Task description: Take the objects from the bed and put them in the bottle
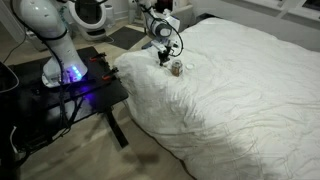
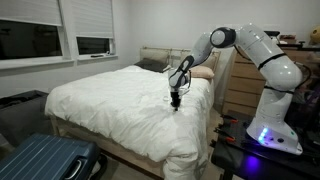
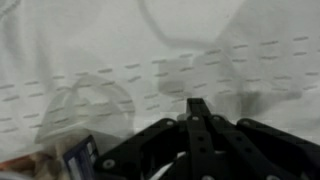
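The bed (image 1: 245, 95) is covered in a rumpled white duvet (image 2: 110, 100) in both exterior views. The small brownish bottle (image 1: 177, 68) stands upright on it, just beside my gripper (image 1: 163, 60). My gripper (image 2: 176, 102) points straight down with its tips at the duvet. In the wrist view my gripper (image 3: 198, 104) has its two black fingers pressed together against the white cloth. Part of the bottle (image 3: 75, 158) shows at the lower left there. The tiny pale objects are not visible in any view, and anything pinched between the fingertips is hidden.
The robot base stands on a black table (image 1: 75, 85) next to the bed's edge. A blue suitcase (image 2: 45, 160) lies on the floor by the bed's foot. A pillow (image 2: 203, 72) and a wooden dresser (image 2: 240, 90) sit behind the arm.
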Motion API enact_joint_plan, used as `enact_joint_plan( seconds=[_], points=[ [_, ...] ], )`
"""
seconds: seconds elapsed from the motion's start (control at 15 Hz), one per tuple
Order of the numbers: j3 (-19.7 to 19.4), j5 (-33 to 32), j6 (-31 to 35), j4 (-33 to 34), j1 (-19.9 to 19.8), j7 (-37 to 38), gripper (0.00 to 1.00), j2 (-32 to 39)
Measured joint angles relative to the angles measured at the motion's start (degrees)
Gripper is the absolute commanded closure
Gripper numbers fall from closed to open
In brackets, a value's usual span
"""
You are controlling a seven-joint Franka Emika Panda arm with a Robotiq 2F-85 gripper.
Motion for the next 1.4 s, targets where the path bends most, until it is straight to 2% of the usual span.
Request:
enact_joint_plan(
  seconds=[0.6, 0.67, 0.8, 1.27, 1.4],
  points=[
    [0.82, 0.0, -0.94, -0.44, 0.33, 0.0, 1.0, -3.55],
    [0.82, 0.0, -1.11, -0.6, 0.35, 0.0, 0.74, -4.06],
    [0.82, 0.0, -1.66, -0.87, 0.34, 0.0, 0.66, -4.76],
    [0.74, 0.0, -3.49, -1.18, 0.21, 0.0, 0.14, -4.86],
    [0.65, 0.0, -3.74, -1.26, 0.21, 0.0, 0.07, -4.74]
  ],
)
